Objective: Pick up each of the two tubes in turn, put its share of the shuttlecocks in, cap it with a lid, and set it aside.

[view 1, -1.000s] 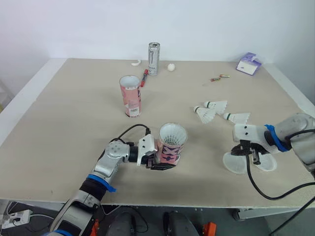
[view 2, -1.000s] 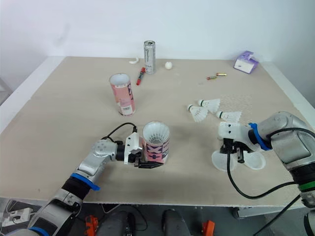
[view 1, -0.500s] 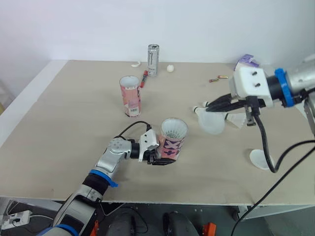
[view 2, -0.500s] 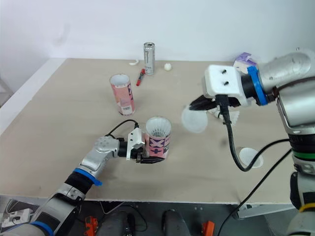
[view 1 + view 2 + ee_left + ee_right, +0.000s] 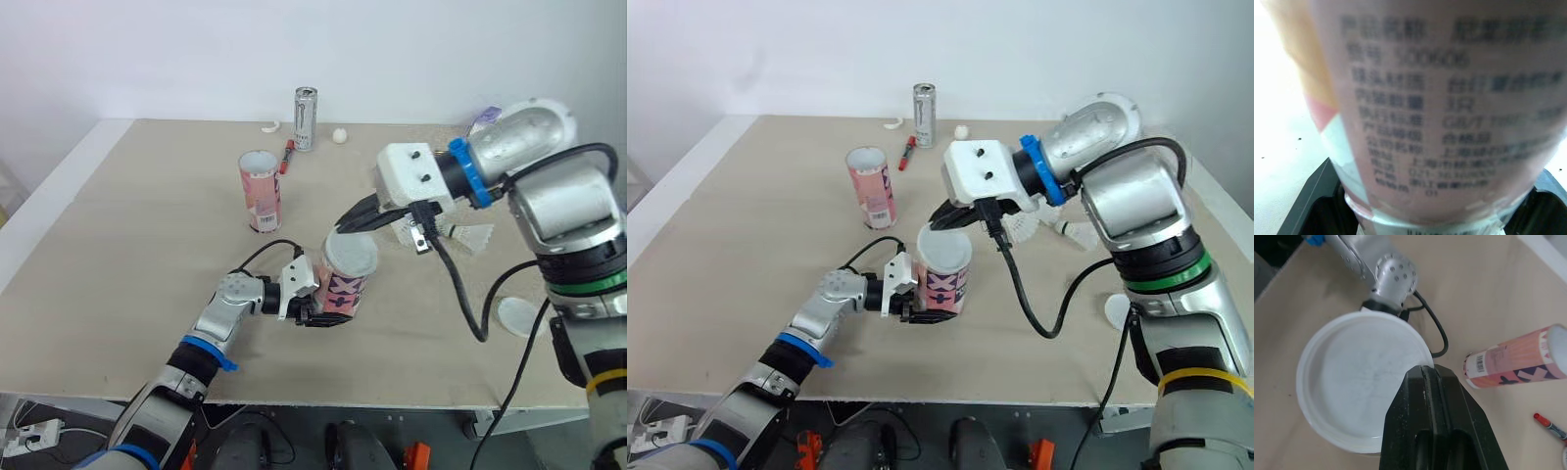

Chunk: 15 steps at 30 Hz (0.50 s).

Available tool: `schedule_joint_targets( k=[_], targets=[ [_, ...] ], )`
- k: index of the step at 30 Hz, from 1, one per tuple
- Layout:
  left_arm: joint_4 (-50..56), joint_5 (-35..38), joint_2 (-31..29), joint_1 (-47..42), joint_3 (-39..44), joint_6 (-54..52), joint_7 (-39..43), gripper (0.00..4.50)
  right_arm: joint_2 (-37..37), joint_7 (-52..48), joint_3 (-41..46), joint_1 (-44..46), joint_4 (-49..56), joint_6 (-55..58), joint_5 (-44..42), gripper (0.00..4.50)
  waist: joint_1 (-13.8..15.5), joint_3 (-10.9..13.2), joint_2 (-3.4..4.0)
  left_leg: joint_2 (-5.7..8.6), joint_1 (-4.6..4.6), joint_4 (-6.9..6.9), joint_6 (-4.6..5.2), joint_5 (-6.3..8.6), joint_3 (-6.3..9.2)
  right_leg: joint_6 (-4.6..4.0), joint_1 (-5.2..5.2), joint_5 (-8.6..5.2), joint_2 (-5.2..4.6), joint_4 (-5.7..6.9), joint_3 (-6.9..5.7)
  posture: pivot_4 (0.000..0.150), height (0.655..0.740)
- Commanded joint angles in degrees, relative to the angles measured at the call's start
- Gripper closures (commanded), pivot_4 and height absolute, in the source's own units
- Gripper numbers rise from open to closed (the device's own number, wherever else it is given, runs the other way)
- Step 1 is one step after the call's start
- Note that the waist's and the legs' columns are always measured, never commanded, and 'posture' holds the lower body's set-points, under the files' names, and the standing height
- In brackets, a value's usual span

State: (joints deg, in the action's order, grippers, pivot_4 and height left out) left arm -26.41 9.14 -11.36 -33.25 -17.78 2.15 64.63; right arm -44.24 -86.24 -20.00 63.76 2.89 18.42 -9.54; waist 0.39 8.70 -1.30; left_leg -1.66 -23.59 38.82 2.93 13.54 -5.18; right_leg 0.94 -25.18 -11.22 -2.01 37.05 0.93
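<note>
My left gripper [image 5: 323,311] is shut on the lower part of a pink tube [image 5: 345,286] that stands near the table's front middle; its printed label [image 5: 1440,98] is close up in the left wrist view. My right gripper [image 5: 345,224] is shut on the rim of a white lid [image 5: 351,255], holding it on or just over that tube's mouth, which it hides. From the right wrist, the lid [image 5: 1361,382] lies flat under the fingers [image 5: 1435,431]. A second pink tube [image 5: 260,191] stands open further back. Loose shuttlecocks [image 5: 470,237] lie behind my right arm.
Another white lid [image 5: 519,315] lies on the table at the front right. At the back stand a metal can [image 5: 307,117], a red pen [image 5: 287,155], a small white ball [image 5: 340,135] and a purple box [image 5: 487,115]. The table's left half is open.
My right gripper lifted one lid off the table at the front right and carried it left, over the tube in my left gripper. The other lid stayed down.
</note>
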Motion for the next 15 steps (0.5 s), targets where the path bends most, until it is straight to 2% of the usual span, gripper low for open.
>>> schedule_joint_targets(
  k=[1,15],
  targets=[
    [-1.5,-2.2,-1.0,1.4,-0.2,-1.9,-1.8,1.47,0.6,-0.6,0.1,1.9,-2.0,-3.5,1.8,4.48,0.0,0.0,0.00,0.00,0.00,0.00,0.00,0.00,0.00,0.00,-0.01,0.00,0.01,0.00,0.00,0.150,0.7400],
    [-0.5,-2.0,-1.6,2.0,0.1,-2.9,-2.4,1.47,2.6,-2.7,-1.0,1.8,-5.0,-8.3,4.6,4.48,0.0,0.0,0.00,-0.03,0.00,-0.08,0.00,0.00,-0.01,-0.01,-0.04,0.00,0.03,0.00,-0.01,0.150,0.7400]
  ],
)
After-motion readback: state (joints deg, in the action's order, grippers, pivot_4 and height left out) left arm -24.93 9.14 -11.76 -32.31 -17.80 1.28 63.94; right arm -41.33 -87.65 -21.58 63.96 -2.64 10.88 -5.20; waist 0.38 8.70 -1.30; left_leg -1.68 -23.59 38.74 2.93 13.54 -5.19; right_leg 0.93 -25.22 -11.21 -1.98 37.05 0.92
